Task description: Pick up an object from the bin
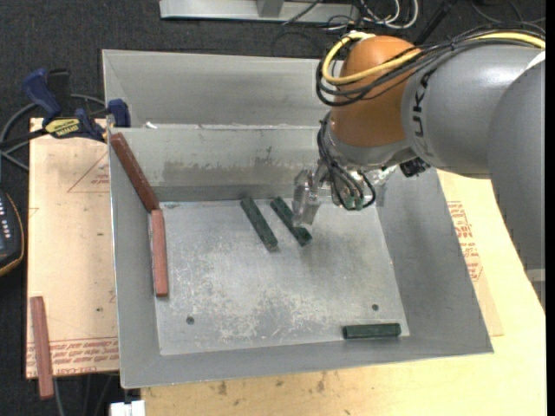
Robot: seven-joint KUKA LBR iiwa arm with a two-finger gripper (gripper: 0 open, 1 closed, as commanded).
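Upper centre of the frame, inside the grey metal bin (260,319): claw (303,217) of the orange-capped robot arm, down close upon a short dark green flat bar (286,215) lying slantwise on the bin floor near the back wall. Apart or together, impossible to tell from this angle. Impossible also to tell whether touching the bar or just above it.

By the look of it, approach step in hand, no lift yet: bar flat on the floor, lower end poking out beneath the claw. Next move, as a judgement: closing across the bar's narrow width, then rising straight up, clear of the neighbour.

That neighbour, a second dark green bar (258,224), just to the left, roughly parallel, near but apart. A third dark green bar (371,330) at lower right of the bin floor, well apart. At left, two reddish-brown wooden strips: one (159,254) flat along the left wall, one (133,172) leaning up that wall.

Chosen bar: slim, straight, rigid-looking, matt, dark against the scuffed grey floor; thin profile likely to leave little to grip.
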